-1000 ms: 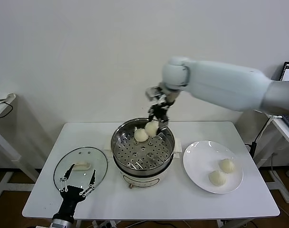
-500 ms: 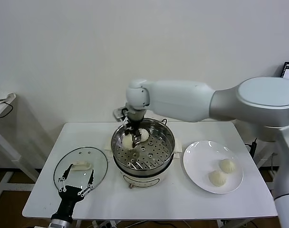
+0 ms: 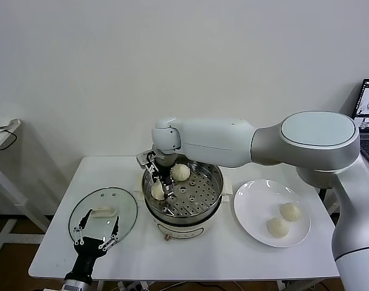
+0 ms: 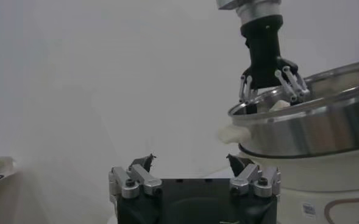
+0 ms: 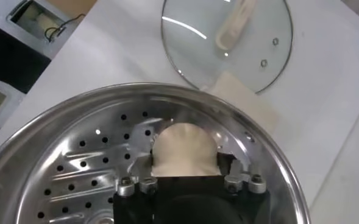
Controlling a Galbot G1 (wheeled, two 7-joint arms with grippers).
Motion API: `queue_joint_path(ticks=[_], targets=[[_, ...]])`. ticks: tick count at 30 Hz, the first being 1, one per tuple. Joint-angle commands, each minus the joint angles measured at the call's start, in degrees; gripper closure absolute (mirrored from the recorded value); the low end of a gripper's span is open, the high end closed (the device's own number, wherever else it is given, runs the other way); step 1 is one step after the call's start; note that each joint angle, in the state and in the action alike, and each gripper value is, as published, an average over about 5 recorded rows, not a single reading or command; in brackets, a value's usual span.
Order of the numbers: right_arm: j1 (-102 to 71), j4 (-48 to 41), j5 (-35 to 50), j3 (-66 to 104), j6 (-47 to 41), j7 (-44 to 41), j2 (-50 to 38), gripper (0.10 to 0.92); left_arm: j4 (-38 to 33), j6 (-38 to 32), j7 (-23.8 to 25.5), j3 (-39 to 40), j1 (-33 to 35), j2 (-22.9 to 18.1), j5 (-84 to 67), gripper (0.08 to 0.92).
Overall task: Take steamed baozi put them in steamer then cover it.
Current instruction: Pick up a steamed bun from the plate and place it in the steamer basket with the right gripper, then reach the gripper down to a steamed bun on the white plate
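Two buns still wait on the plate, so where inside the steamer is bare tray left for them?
Bare tray lies on the steamer's near and plate-side half. The far-left is crowded: two baozi and the right pincer.

Lab-type test room: bare white wall (image 3: pixel 81 73), white folding table (image 3: pixel 124 242), laptop (image 3: pixel 368 109) on a side stand.
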Motion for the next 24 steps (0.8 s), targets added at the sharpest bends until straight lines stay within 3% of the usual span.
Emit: queue_joint_path(ticks=[1, 10, 16, 24], targets=[[1.31, 4.29, -0.92, 0.34, -0.2, -0.08, -3.61, 0.204, -0.07, 0.03, 0.01, 0.02, 0.02, -0.03, -0.01, 0.177], [9.83, 18.45, -7.01, 7.47, 7.78, -10.33, -29.74, 0.203, -0.17, 0.19, 0.04, 0.47, -0.21, -0.19, 0.25, 0.177], [8.2, 15.79, -11.29, 9.27, 13.19, -16.42, -46.53, 0.203, 0.07, -0.17, 0.06, 0.32, -0.04, -0.12, 0.68, 0.177], [-13.27, 10.54, -20.83, 18.79, 17.03, -16.78, -55.65, 0.203, -0.13, -0.28, -0.01, 0.14, 0.67, -0.44, 1.01, 0.177]])
